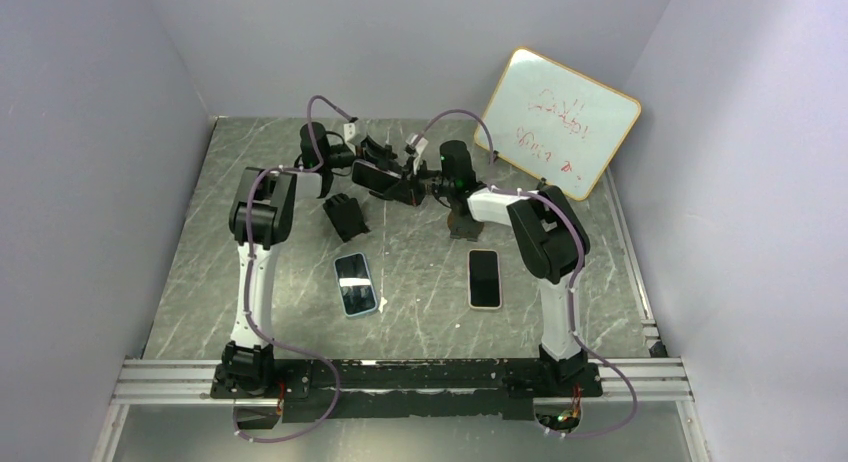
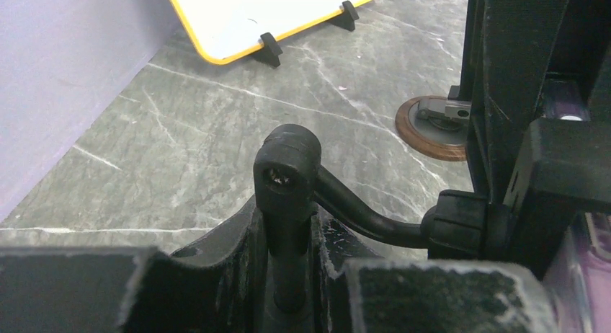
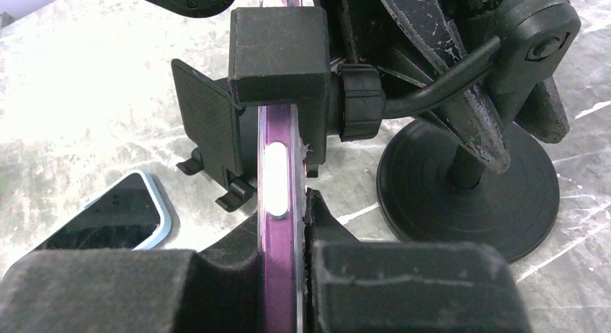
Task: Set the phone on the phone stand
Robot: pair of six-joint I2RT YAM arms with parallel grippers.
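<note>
A purple phone [image 3: 279,203] stands on edge in the black clamp [image 3: 277,55] of the phone stand. My right gripper [image 3: 284,275] is shut on the phone's lower part, one finger on each face. The stand's round base [image 3: 468,189] rests on the table. My left gripper [image 2: 288,275] is shut on the stand's upright post [image 2: 288,174], below its bent neck. In the top view the phone [image 1: 378,177] sits between the left gripper [image 1: 340,164] and the right gripper [image 1: 418,182], at the back middle of the table.
A blue-edged phone [image 1: 355,284] and a pale-edged phone [image 1: 484,278] lie flat nearer the arm bases. A second black holder [image 1: 346,215] and a brown round base [image 1: 462,227] stand close by. A whiteboard [image 1: 558,122] leans at the back right.
</note>
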